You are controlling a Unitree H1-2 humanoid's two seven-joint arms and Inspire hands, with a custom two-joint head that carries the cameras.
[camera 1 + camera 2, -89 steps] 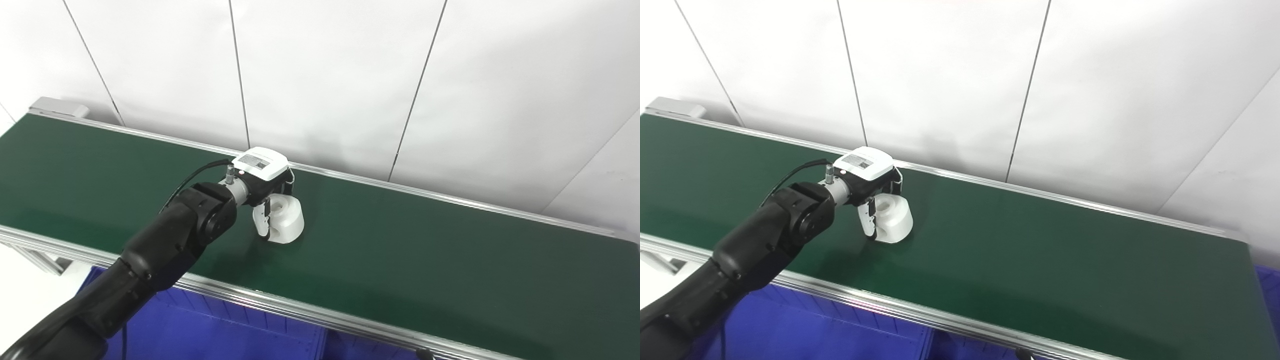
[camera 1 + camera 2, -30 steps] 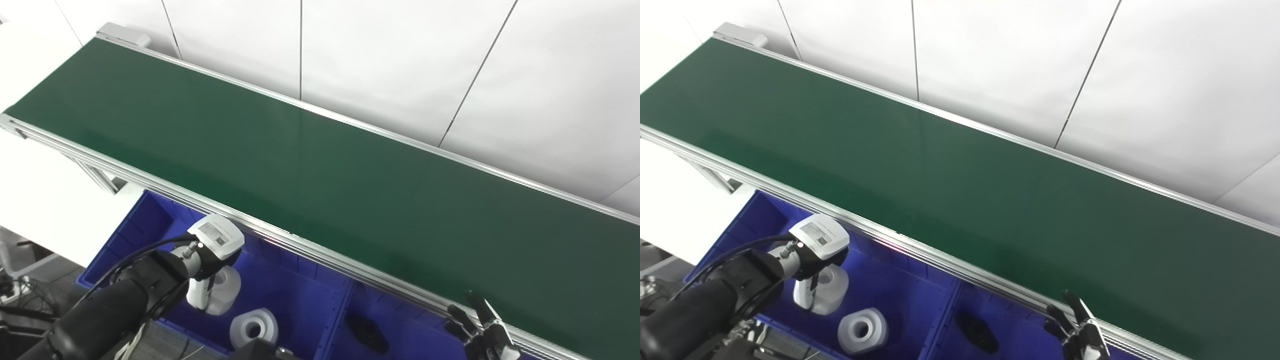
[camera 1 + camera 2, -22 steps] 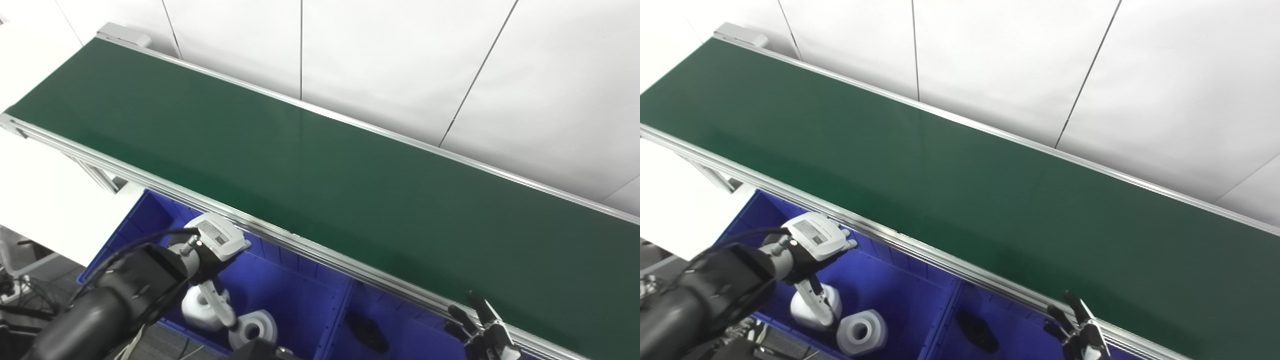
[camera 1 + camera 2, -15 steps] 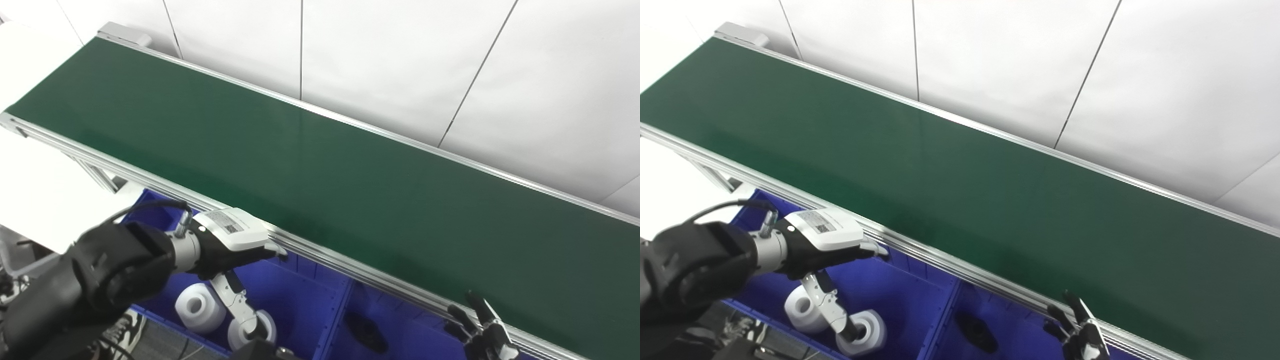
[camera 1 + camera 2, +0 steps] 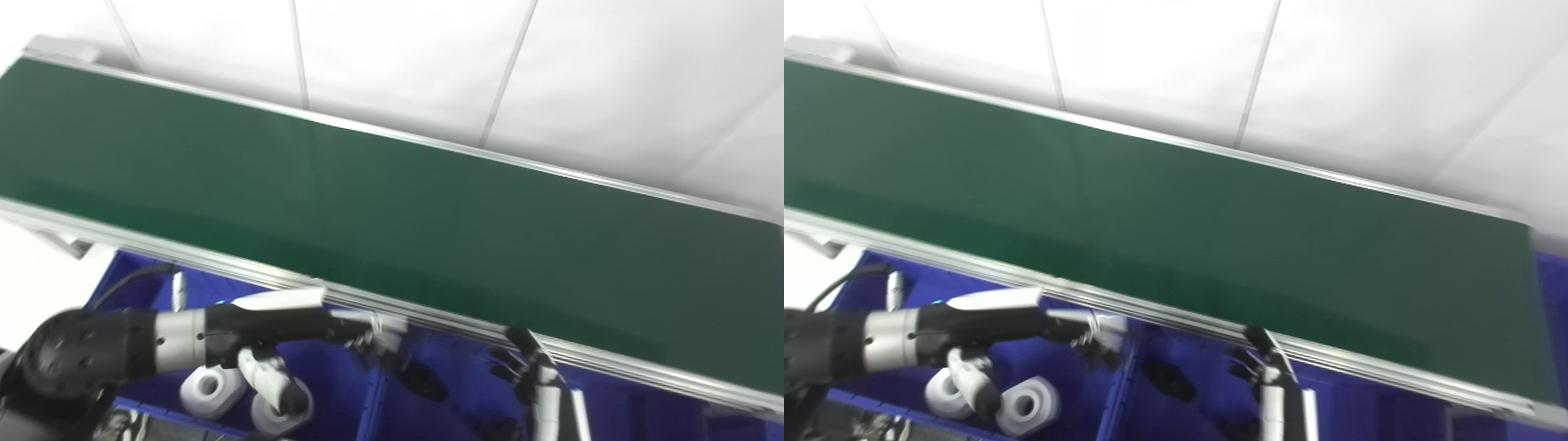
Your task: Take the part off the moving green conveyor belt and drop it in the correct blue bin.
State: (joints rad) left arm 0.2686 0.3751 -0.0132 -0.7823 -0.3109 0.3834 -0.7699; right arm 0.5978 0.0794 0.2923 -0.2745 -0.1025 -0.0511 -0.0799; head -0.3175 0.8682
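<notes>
The left hand (image 5: 275, 321) reaches out flat over the left blue bin (image 5: 331, 392), just below the near rail of the green conveyor belt (image 5: 392, 208). Its fingers (image 5: 373, 323) are stretched forward and spread apart, with the thumb (image 5: 272, 383) hanging down on its own, and they hold nothing. The frames are motion-blurred, so finer detail of the fingertips is hard to read.

The part (image 5: 208, 391) lies on the floor of the left blue bin, below and behind the outstretched fingers, close under the wrist and well clear of the fingertips. It is a short, white, spool-like cylinder standing on its flat end, with a round hole through the middle facing up toward the camera. A second white part (image 5: 1028, 406) of the same shape lies just beside it, to the right; the hanging thumb crosses in front of the gap between the two, and whether it touches either one cannot be told.

A low divider wall (image 5: 375, 398) separates this compartment from the next one to the right, where a small dark part (image 5: 425, 383) lies on the blue floor.

The right hand (image 5: 533, 383) stands upright near the lower edge, in front of the belt's near rail, over the right blue bin (image 5: 618, 404). Its dark fingers (image 5: 517, 343) are apart and empty.

The belt surface carries no part in these views. A white panelled wall (image 5: 392, 61) stands behind it.
</notes>
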